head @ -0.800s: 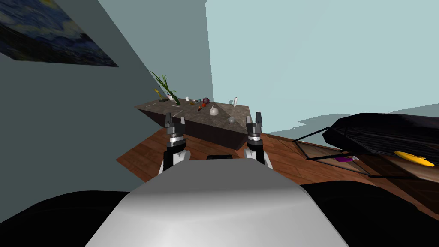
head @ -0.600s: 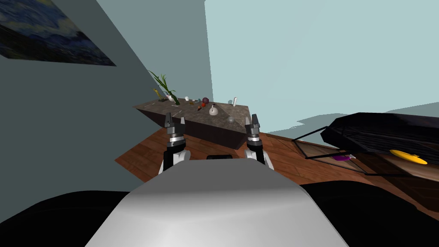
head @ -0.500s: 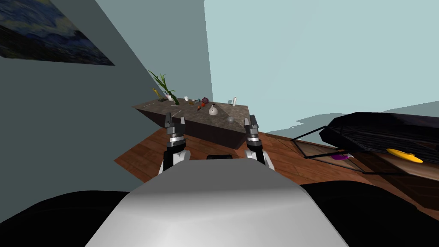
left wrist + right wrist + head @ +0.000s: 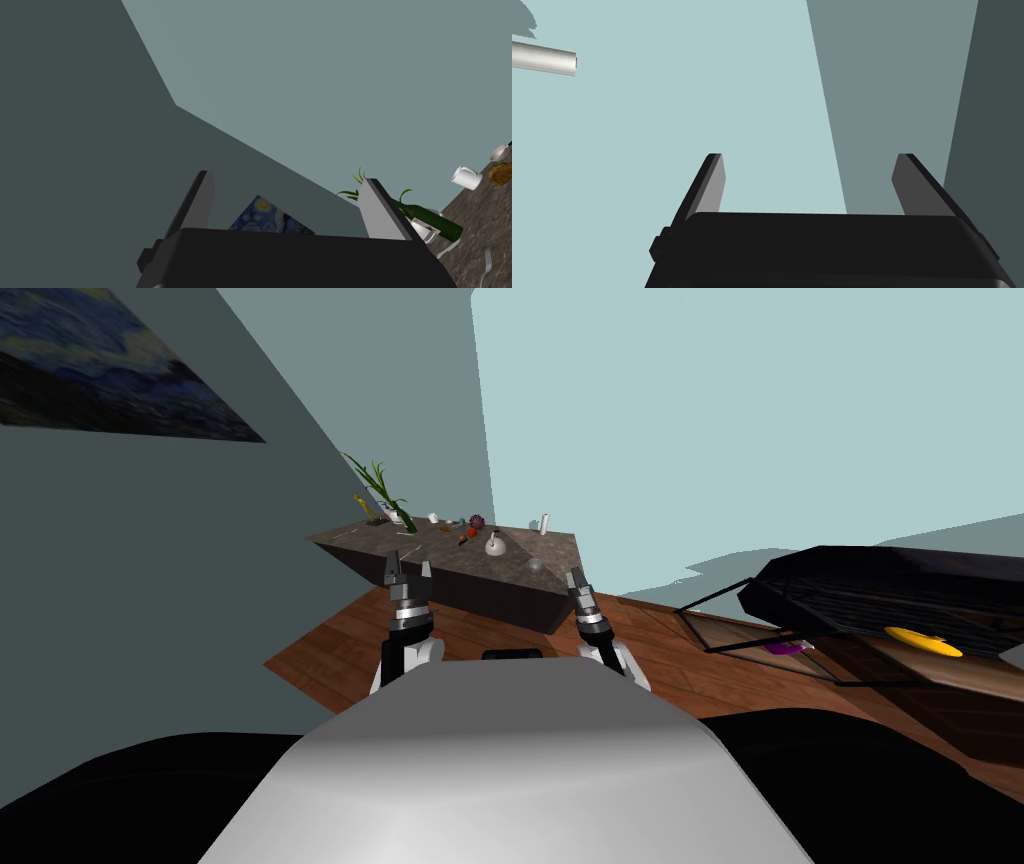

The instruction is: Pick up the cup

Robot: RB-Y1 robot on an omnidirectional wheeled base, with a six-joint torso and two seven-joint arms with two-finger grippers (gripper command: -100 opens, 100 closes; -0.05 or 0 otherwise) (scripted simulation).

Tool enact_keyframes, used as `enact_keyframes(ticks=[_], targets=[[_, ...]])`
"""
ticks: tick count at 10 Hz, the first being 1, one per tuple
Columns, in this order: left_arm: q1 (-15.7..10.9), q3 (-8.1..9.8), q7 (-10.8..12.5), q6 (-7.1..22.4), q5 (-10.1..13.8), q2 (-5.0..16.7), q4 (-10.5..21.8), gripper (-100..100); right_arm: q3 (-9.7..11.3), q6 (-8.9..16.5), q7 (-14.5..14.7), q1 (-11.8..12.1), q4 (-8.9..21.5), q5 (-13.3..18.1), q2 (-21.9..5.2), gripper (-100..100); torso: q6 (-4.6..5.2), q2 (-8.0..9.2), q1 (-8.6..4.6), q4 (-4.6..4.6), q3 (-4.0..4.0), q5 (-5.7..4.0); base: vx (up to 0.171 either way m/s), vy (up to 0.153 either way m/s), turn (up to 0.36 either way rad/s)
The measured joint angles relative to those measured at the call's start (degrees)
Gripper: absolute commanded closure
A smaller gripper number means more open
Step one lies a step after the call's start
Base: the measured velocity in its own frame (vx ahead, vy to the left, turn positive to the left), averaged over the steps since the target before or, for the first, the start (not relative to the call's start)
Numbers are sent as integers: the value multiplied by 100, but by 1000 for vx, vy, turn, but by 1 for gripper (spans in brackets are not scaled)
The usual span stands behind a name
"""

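Head view | cup point(image 4: 433, 518) stood on counter point(image 4: 450, 560), mid-frame, well beyond reach | left gripper point(image 4: 409, 564) and right gripper point(image 4: 576, 577) both wide open, empty, raised ready, probably for approach.

Flat, even light is filling the room, the left wall point(image 4: 150, 588) is sitting in dull shade beside the bright pale wall point(image 4: 720, 418), and straight lines are splaying toward the corners.

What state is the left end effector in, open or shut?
Open. The left end effector has its two fingers standing wide apart in the left wrist view, with nothing held between them.
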Motion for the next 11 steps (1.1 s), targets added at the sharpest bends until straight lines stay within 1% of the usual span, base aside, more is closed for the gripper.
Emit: enact_keyframes(ticks=[1,2,3,4,5,6,7,8,9,10,11], targets=[[0,0,0,0,0,0,0,0,-12,-33,9,51,91,80,-162,-100,0,0,-1,-1,-1,0,-27,-8,-35],[0,0,0,0,0,0,0,0,-14,-32,32,20,265,207,-326,-100,0,0,-2,0,-1,-1,-21,-4,-8],[0,0,0,0,0,0,0,0,-20,-26,44,36,325,265,-450,-100,0,-1,0,0,-1,0,-24,2,-19],[0,0,0,0,0,0,0,0,-52,-54,49,33,485,343,-630,-100,0,-1,1,-1,-1,0,-29,6,-26],[0,0,0,0,0,0,0,0,-32,-87,96,82,654,487,-779,-100,0,1,3,0,0,0,-17,7,-12],[0,0,0,0,0,0,0,0,-37,-85,113,113,705,548,-929,-100,0,-2,4,0,-1,1,-6,14,-7],[0,0,0,0,0,0,0,0,-61,-100,127,196,784,636,-1113,-100,0,-5,6,-1,-3,1,-3,15,-7],[0,0,0,0,0,0,0,0,-58,-107,144,180,880,692,-1217,-100,-1,-8,8,-1,-4,1,-2,27,2],[0,0,0,0,0,0,0,0,-45,-111,180,172,1042,798,-1374,-100,-1,-9,11,-2,-5,2,-6,47,6],[0,0,0,0,0,0,0,0,-77,-133,208,213,1227,914,-1576,-100,0,-8,17,-2,-5,4,3,37,-3],[0,0,0,0,0,0,0,0,-73,-121,228,262,1261,984,-1728,-100,-1,-10,17,-2,-6,4,18,50,18]])
